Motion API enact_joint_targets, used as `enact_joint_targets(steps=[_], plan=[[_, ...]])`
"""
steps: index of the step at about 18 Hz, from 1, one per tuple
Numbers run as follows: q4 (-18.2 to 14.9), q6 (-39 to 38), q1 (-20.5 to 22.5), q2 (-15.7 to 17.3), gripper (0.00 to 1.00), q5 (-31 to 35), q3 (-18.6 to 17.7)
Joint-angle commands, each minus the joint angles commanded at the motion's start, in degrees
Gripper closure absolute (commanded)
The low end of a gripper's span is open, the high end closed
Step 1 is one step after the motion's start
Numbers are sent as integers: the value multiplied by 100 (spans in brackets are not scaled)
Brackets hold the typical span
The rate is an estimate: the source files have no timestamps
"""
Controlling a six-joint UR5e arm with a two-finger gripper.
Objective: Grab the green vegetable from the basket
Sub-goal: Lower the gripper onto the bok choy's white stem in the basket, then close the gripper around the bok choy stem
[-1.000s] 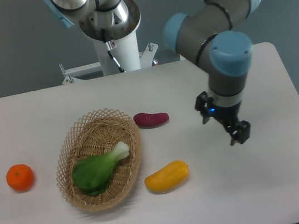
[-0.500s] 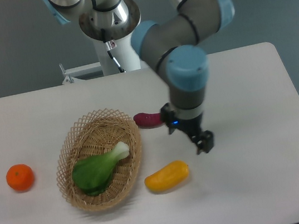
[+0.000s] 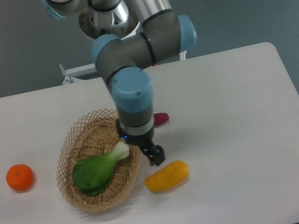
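- The green leafy vegetable with a short white stem [image 3: 99, 168] lies inside the shallow oval basket of light tan woven wicker [image 3: 66, 158], on its bottom. The dark leaves point to the lower left and the white stem points to the upper right, toward the robot wrist.
- The grey and light blue robot arm [image 3: 131, 64] reaches down from the top, and its wrist stands over the right rim of the basket.
- The black two-finger gripper [image 3: 151, 152] hangs just beside the right edge of the basket, close to the white stem. Only one dark finger [image 3: 156, 155] is seen clearly, so I cannot tell how wide the fingers are. Nothing is seen in its hold.
- The yellow oblong vegetable [image 3: 167, 176] lies on the white table [image 3: 245, 148], just below the gripper and right of the basket.
- The purple-red sweet potato [image 3: 161, 118] is mostly hidden behind the wrist; only its right end shows.
- The small round orange fruit [image 3: 19, 177] lies on the table, left of the basket and apart from it.
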Motion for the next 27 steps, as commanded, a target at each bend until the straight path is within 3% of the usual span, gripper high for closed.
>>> enact_joint_targets(steps=[11, 16, 27], plan=[[70, -572, -404, -184, 0, 0, -97], [799, -800, -501, -299, 0, 17, -387], [826, -1011, -581, -395, 0, 35, -563]])
